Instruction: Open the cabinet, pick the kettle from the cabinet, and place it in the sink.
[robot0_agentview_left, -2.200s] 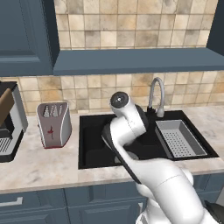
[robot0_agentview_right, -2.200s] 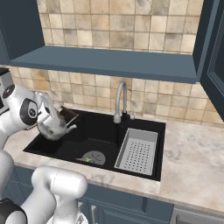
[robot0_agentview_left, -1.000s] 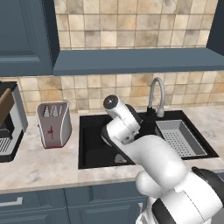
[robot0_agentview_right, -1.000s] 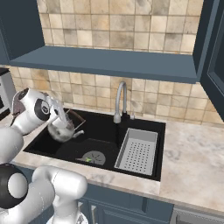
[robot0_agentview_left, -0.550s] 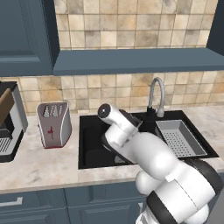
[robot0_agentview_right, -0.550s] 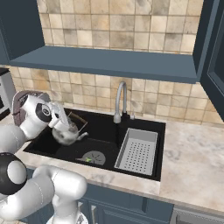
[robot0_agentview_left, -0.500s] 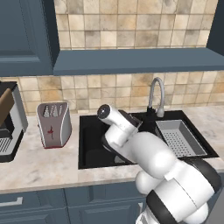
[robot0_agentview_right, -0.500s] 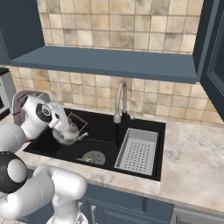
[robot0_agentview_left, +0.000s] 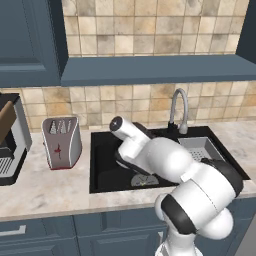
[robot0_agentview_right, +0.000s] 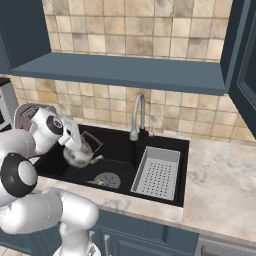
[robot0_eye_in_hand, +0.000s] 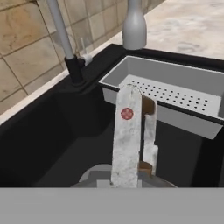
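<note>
So the hand (robot0_agentview_right: 75, 142) is clamped tight on the kettle (robot0_agentview_right: 79, 156) by its arched handle, and the kettle hangs right under it, inside the black sink (robot0_agentview_right: 125, 145) at about 10 to 11 o'clock from the drain (robot0_agentview_right: 107, 180). The grey strainer tray (robot0_agentview_right: 158, 176) sits way over at 3 o'clock, well apart from the kettle.

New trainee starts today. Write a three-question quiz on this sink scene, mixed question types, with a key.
1. True or false: the gripper is shut on the kettle.
2. The kettle hangs over which part of the sink? A) the grey strainer tray B) the open black basin, near the round drain C) the marble counter
3. Fill in: left of the sink on the counter stands a silver ____.

Key: 1 true; 2 B; 3 toaster.
</note>
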